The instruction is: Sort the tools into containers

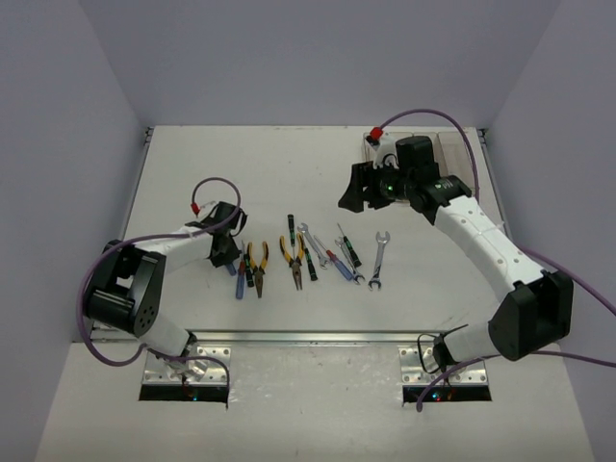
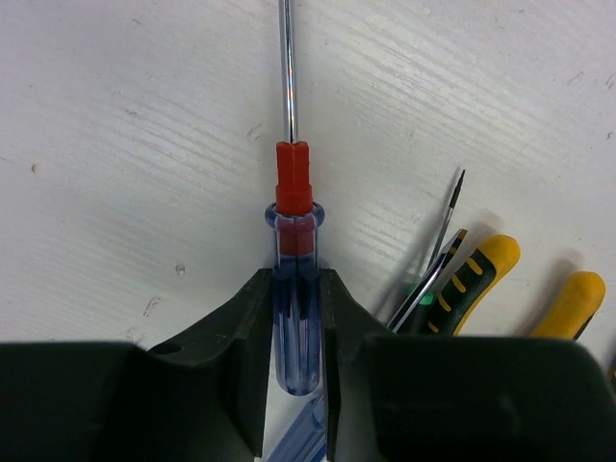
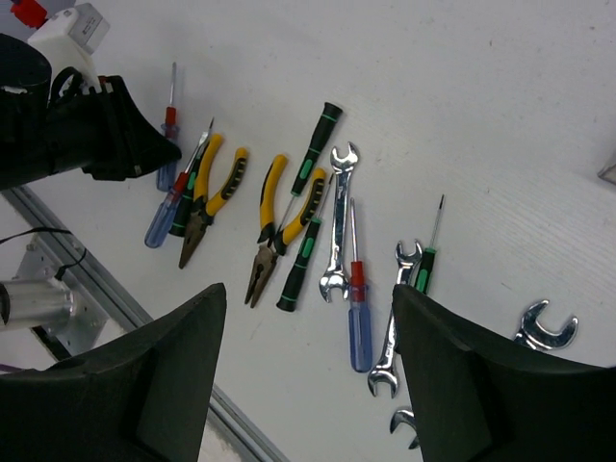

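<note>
My left gripper [image 1: 227,252] is shut on the clear blue handle of a blue/red-handled screwdriver [image 2: 294,289], which lies on the white table with its shaft pointing away. A second blue handle [image 2: 306,435] lies just under the jaws. To its right lie yellow-and-black pliers [image 2: 481,274] and a green/black screwdriver [image 2: 438,252]. More tools lie in a row: pliers [image 1: 294,258], wrenches [image 1: 378,260], and another blue/red screwdriver [image 3: 358,313]. My right gripper [image 1: 358,188] hangs open and empty above the table, beside the transparent containers [image 1: 450,146] at the back right.
A metal rail [image 1: 308,337] runs along the table's near edge. Grey walls close in the left, back and right sides. The right arm covers part of the containers. Purple cables loop over both arms.
</note>
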